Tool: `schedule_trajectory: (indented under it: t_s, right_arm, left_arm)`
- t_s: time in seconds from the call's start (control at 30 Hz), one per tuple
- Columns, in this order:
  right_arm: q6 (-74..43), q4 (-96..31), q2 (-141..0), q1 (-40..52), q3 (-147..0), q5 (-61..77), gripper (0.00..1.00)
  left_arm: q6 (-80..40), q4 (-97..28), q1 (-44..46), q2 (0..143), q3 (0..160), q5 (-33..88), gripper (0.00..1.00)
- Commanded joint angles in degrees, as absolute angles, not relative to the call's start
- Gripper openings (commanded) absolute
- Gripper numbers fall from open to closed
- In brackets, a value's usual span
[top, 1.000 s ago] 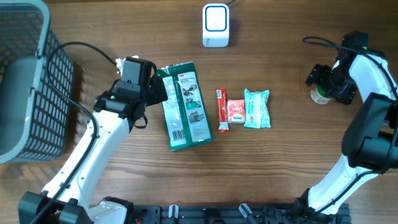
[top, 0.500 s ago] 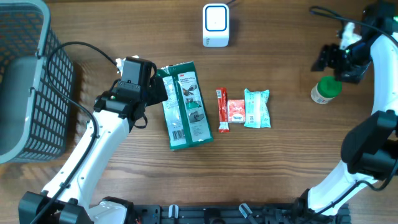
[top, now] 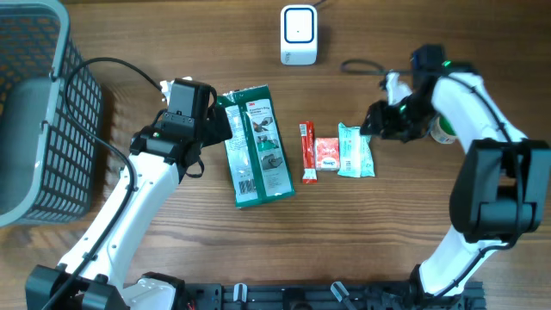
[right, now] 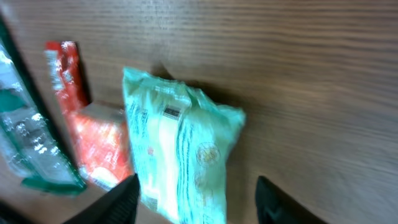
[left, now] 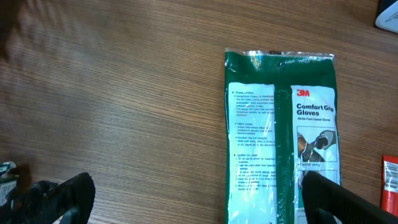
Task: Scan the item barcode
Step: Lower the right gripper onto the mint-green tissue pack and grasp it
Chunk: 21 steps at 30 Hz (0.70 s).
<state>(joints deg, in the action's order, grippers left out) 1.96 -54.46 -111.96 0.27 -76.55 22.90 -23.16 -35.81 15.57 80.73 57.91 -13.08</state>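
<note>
4 packets (top: 255,146), 1 scanner (top: 299,34), 1 basket (top: 79,120)

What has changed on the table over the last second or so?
The right gripper left the green-capped white bottle and swung leftward to the mint-green plastic packet, holding nothing. Left gripper, green glove pack, white scanner box: unchanged.

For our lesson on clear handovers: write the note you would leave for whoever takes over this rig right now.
Left gripper: open, well above the left edge of the green gloves pack, holding nothing.
Right gripper: open, above the mint packet, not gripping it.
Scanner: beyond the row of items, apart from them all.
Done: no item is lifted.
Left: grasp an item and show its barcode to the scanner.
</note>
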Motion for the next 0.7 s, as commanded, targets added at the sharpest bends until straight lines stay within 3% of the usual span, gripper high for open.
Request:
schedule_trajectory:
  t_s: [0.0, 0.2, 0.27, 0.4, 0.57, 0.67]
  right_arm:
    - [0.9, -49.2, -111.9, 2.8, -71.3, 21.1, 0.49]
    - [-6.5, -45.0, -112.0, 4.1, -68.3, 8.9, 0.21]
    - [-7.8, -45.1, -111.6, 3.9, -68.4, 7.3, 0.21]
    - [-7.5, -47.1, -109.2, 3.7, -70.1, 7.3, 0.29]
    - [-7.5, -48.2, -104.4, 3.5, -70.6, 7.2, 0.64]
    - [-7.5, -49.4, -104.1, 3.5, -70.6, 7.3, 0.67]
  left_arm:
    - [-22.5, -35.6, 15.2, 80.8, 58.3, -14.0, 1.0]
    - [-22.5, -35.6, 15.2, 80.8, 58.3, -14.0, 1.0]
    - [-22.5, -35.6, 15.2, 80.8, 58.3, -14.0, 1.0]
    - [-22.5, -35.6, 15.2, 80.8, 58.3, -14.0, 1.0]
    - [-22.5, -35.6, 15.2, 80.8, 58.3, -14.0, 1.0]
    - [-22.5, -35.6, 15.2, 80.8, 58.3, -14.0, 1.0]
